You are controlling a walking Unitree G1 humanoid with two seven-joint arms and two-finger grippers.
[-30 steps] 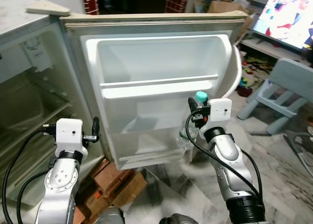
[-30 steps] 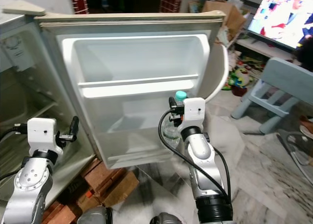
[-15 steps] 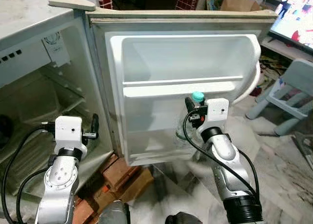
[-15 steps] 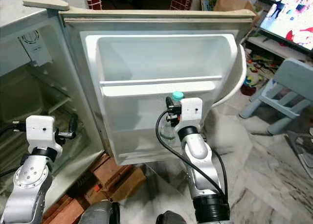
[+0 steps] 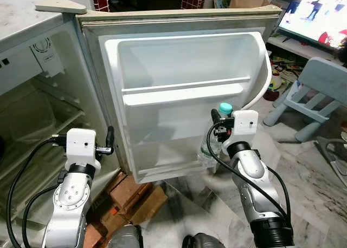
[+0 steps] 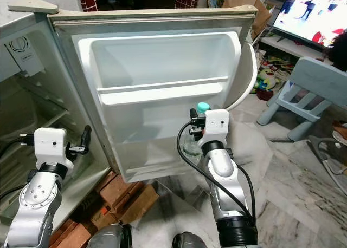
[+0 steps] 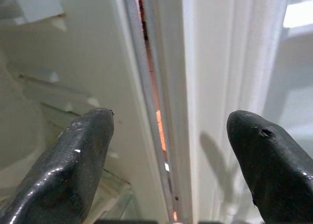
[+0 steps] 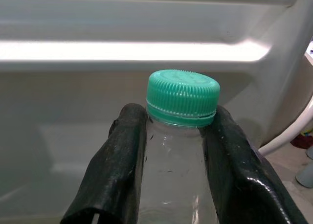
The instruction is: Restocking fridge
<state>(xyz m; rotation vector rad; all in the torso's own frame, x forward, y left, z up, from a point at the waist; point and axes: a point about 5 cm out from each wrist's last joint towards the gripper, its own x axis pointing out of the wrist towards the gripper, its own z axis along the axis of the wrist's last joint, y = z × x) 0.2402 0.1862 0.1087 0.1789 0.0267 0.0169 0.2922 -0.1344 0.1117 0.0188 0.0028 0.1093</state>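
My right claw [image 8: 171,150] is shut tight on the clear bottle [image 8: 173,185], just under its green cap [image 8: 183,97]. I hold the bottle up in front of the open fridge door [image 5: 184,96], low on its right side and near the bottom door shelf [image 5: 168,164]. The bottle is not set down yet.

What changed in the last 1 second is mostly my own view. The whole picture slid sideways and back, so my head or body moved, not the fridge. The bottle sits in my right claw the same way as before, and it stays about as close to the door. So I have lined up a bit, but the putting-in step is not done.

My left claw [image 7: 168,170] is open, with its 2 black fingers [image 7: 78,155] wide apart. It points at the edge where the door meets the fridge body [image 5: 32,96], and it holds nothing.

I think my next job is to move the bottle over the bottom door shelf and lower it in. If I tip it, it could bump the shelf wall and fall.
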